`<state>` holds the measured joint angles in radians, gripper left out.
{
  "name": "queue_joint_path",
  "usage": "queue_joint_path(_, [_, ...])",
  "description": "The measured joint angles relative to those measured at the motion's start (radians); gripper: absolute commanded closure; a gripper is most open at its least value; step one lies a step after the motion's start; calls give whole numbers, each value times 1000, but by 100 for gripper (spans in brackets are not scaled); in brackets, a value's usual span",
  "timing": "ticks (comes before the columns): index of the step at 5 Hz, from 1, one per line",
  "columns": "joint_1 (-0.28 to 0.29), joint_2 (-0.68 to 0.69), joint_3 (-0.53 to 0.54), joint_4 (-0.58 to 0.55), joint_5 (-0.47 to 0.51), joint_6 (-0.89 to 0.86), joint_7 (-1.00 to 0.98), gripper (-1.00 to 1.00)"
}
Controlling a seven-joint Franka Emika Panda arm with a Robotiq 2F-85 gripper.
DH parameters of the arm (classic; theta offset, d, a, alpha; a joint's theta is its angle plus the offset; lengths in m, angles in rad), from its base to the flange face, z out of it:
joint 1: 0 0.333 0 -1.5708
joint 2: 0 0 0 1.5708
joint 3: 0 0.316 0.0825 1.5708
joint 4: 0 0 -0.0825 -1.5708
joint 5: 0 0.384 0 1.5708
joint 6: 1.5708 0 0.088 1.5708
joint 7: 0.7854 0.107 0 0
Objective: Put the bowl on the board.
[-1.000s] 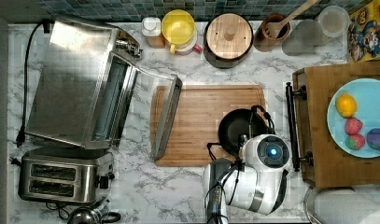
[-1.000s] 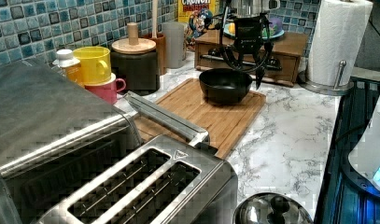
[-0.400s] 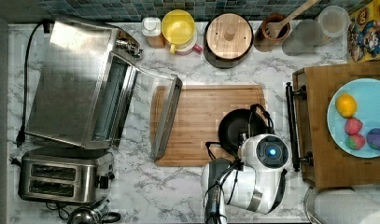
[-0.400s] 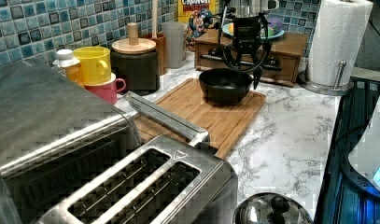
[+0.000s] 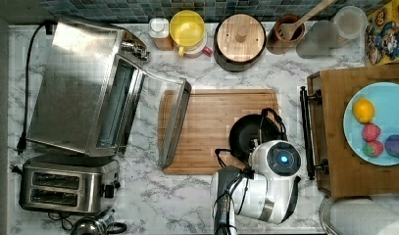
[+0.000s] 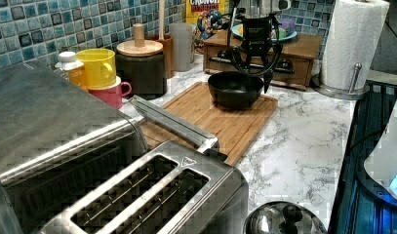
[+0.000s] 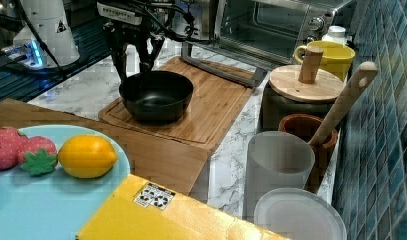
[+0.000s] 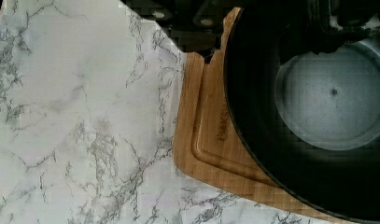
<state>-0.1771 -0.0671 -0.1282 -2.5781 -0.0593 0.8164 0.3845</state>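
marble counter (image 5: 187, 205) | bowl (image 7: 156, 95) sits on board (image 5: 211, 122) | fingers (image 7: 122, 60) apart astride rim, tips partly hidden

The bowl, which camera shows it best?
The right view: the bowl sits whole on the board, its inside open to see. In the top view the arm covers part of it; the left view shows it smaller; the wrist view crops it.

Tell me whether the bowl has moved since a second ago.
No. In the top view the bowl sits at the same spot on the board, near its right edge, with the gripper at its rim.
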Motion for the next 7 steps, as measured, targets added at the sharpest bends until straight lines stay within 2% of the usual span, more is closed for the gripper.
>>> queue_joint_path(7, [0, 4, 3, 0, 5, -4, 0, 0])
